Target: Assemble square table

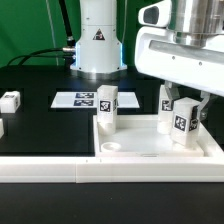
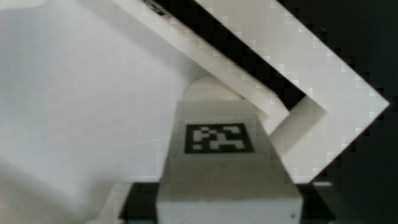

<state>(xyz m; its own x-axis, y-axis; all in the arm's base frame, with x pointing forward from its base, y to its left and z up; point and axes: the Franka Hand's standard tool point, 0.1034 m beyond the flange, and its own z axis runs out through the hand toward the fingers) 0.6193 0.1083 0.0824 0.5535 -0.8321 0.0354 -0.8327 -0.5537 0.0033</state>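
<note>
Square table slab (image 1: 140, 142) lies flat; end effector (image 1: 184, 112) clamps tagged leg (image 1: 182, 126) upright at its corner

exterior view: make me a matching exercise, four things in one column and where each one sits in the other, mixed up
Things:
1. right leg
2. middle leg
3. back-left leg
4. marker board

Places:
a. flat on the black table, behind the square tabletop
b. loose on the black table, off the tabletop
c. between the tool's fingers
d. upright at the tabletop's corner toward the exterior view's left

Pairs: 1-c, 2-d, 3-b, 4-a
</note>
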